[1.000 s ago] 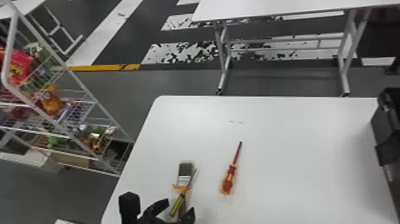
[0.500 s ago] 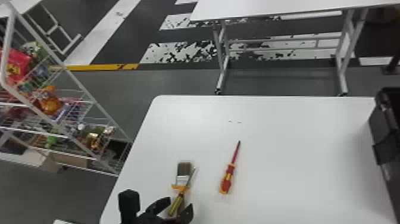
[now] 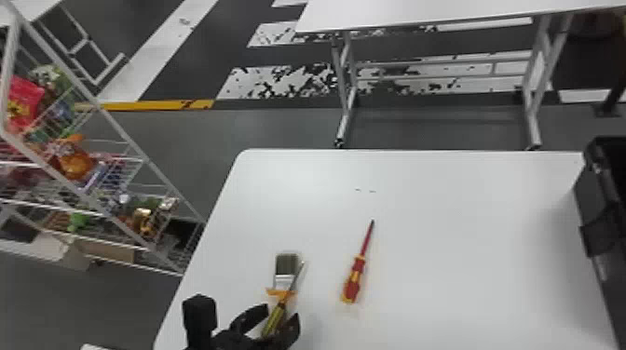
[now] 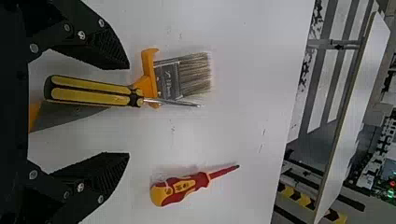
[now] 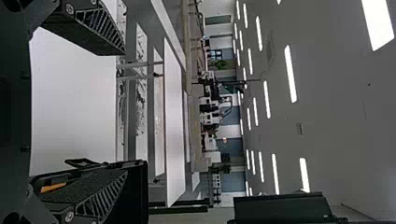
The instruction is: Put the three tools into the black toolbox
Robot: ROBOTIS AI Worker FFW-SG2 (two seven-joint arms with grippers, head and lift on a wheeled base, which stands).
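Three lay on the bench point(image 3: 466, 232): yellow screwdriver point(image 4: 93, 91) across paintbrush point(image 4: 166, 79), red screwdriver point(image 3: 357, 274) apart; left gripper point(image 4: 129, 111) was wide at the overlapping pair (untidy), right gripper point(image 5: 125, 112) wide near black toolbox point(image 3: 605, 186); grasp step, presumably; next move needed careful closing.

Smooth tabletop point(image 3: 466, 223), metal-ferruled brush point(image 4: 171, 81)

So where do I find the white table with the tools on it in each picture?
Head view: the white worktable spans the lower middle, with the black toolbox at its right.
Left wrist view: the white worktable lies under the paintbrush and red-and-yellow screwdriver, beyond the left gripper.
Right wrist view: the white worktable shows between the fingers of the right gripper.
Shared landmark: the farther white table.
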